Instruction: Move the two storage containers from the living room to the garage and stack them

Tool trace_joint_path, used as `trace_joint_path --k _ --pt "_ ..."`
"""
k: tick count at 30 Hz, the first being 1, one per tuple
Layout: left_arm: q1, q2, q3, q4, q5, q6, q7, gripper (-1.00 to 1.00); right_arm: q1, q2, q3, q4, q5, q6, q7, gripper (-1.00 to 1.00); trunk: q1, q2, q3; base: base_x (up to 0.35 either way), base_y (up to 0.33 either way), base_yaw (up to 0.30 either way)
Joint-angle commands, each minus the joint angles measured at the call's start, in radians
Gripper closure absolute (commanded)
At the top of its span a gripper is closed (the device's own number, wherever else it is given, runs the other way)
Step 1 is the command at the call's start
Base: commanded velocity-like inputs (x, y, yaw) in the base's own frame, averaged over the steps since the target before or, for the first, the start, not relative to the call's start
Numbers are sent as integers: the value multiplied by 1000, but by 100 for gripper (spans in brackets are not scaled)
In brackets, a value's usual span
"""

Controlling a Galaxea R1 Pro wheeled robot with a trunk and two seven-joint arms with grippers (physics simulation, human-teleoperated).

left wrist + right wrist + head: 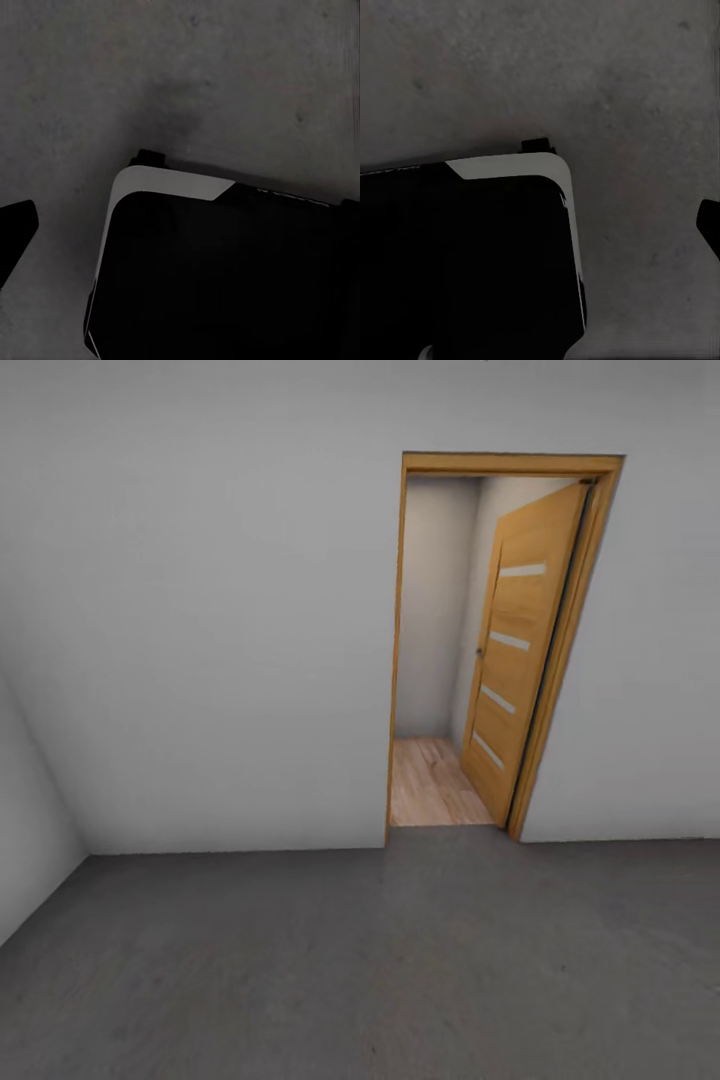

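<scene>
Here, each wrist view offers just a dark sliver of a finger at its edge, so whether either pair of jaws is parted or closed, or grips anything, cannot be told; both views look down past the robot's black, white-edged base (225, 270) onto the dark grey, mottled concrete floor (187, 75). In the head view the same floor runs to a plain grey-white wall (200, 640), where a tan wooden door (525, 650) with pale slats stands open, light wood planks (430, 780) beyond.
</scene>
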Motion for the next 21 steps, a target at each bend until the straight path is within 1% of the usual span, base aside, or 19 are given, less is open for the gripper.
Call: trace_joint_path --k 1,21 --pt "-1 -1 -3 0 7 1 3 -100 -2 0 8 3 -8 -5 0 -100 0 -2 -2 0 0 -297" --pt "-1 -2 -3 0 7 1 3 -100 -2 0 8 3 -8 -5 -2 -100 0 -2 -2 0 0 -296"
